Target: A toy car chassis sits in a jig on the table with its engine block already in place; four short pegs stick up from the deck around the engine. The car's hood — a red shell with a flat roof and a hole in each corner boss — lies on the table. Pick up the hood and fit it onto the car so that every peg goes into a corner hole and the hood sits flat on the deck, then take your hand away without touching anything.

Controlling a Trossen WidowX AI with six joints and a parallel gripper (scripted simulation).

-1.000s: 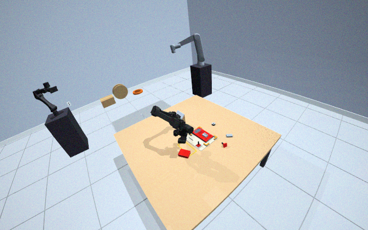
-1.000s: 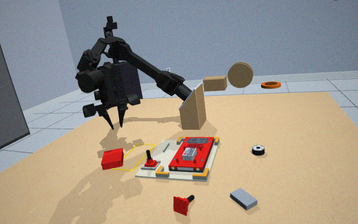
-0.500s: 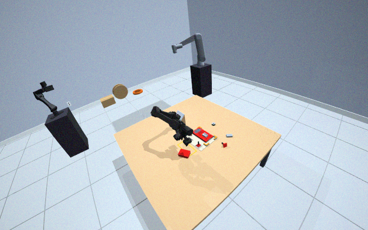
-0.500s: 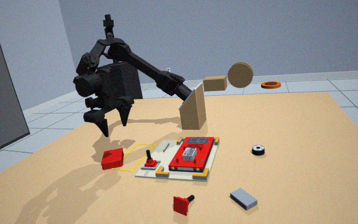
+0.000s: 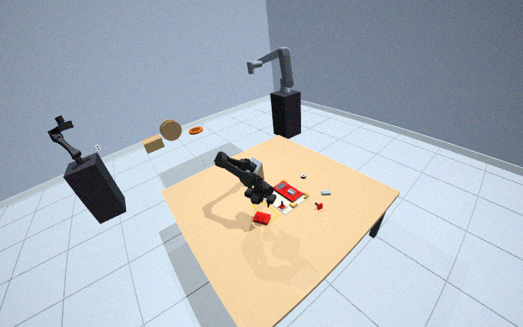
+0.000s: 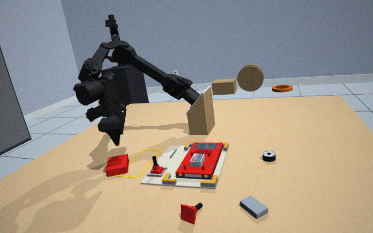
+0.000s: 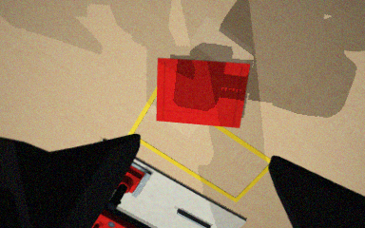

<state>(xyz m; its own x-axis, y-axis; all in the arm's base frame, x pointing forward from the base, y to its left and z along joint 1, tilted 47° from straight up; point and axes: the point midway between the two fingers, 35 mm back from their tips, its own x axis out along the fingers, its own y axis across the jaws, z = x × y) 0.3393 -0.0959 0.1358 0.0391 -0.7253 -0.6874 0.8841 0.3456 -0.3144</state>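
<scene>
The red hood (image 5: pixel 261 218) (image 6: pixel 117 164) (image 7: pixel 166 95) lies on the table with its roof up, overlapping one end of the yellow outline. My gripper (image 6: pixel 116 141) (image 7: pixel 203 151) is wide open and empty, above and behind the hood in the exterior view. Its fingertips do not touch the hood. The red chassis (image 5: pixel 297 198) (image 6: pixel 215 158) sits in the jig (image 5: pixel 285 211) (image 6: pixel 152 180) (image 7: pixel 157 195) with the grey engine block (image 5: pixel 291 191) (image 6: pixel 197 160) on its deck. Red pegs stand around the engine. The hood's corner holes cannot be made out.
A red piece with an upright black handle (image 6: pixel 154 161) stands on the jig's near side. A similar red piece (image 5: pixel 319 206) (image 6: pixel 188 213), a grey block (image 5: pixel 325 193) (image 6: pixel 253 206) and a black-and-silver wheel (image 5: pixel 303 176) (image 6: pixel 268 156) lie to the front and right of the jig. The arm's wedge-shaped base (image 6: pixel 210 118) stands behind.
</scene>
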